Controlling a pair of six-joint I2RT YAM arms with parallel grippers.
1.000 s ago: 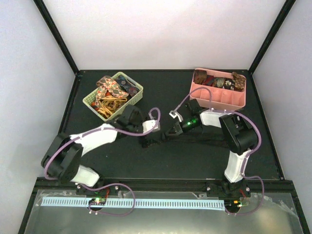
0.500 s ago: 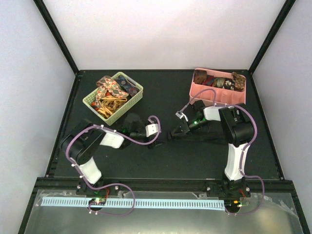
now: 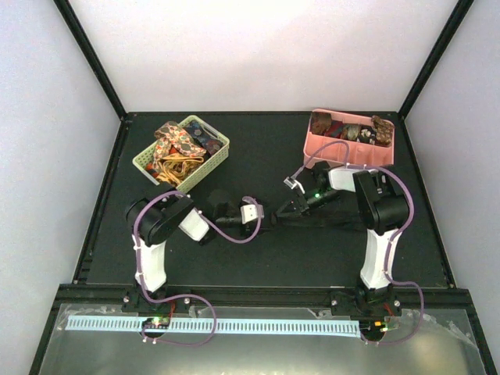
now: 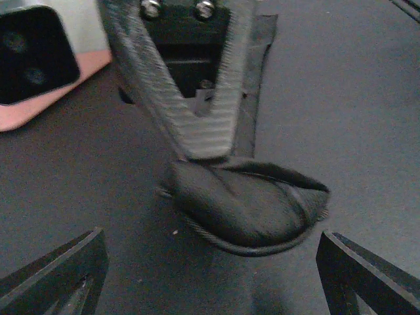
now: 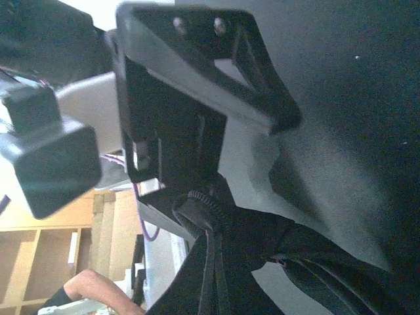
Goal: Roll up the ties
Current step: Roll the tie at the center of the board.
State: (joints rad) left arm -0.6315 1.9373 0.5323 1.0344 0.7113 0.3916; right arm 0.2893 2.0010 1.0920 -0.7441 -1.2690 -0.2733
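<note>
A dark, plain-looking tie (image 3: 332, 224) lies stretched across the black mat, running right from the grippers. Its left end is folded into a small lump (image 4: 249, 207). My right gripper (image 3: 280, 214) is shut on that folded end, and in the left wrist view its fingers (image 4: 197, 105) press down on the lump. In the right wrist view the gripper (image 5: 210, 220) pinches the rolled end (image 5: 197, 210). My left gripper (image 3: 266, 223) is open just left of the lump, its fingertips (image 4: 59, 269) wide apart on either side and touching nothing.
A green basket (image 3: 221, 148) at the back left holds several loose paisley ties (image 3: 178, 144). A pink tray (image 3: 348, 162) at the back right holds rolled ties (image 3: 351, 129). Purple cables loop off both arms. The black mat's edge runs along the front.
My left arm has folded in, and its wrist has moved right and nearer to the tie's end. My right gripper has stayed on the tie and shifted slightly right.
</note>
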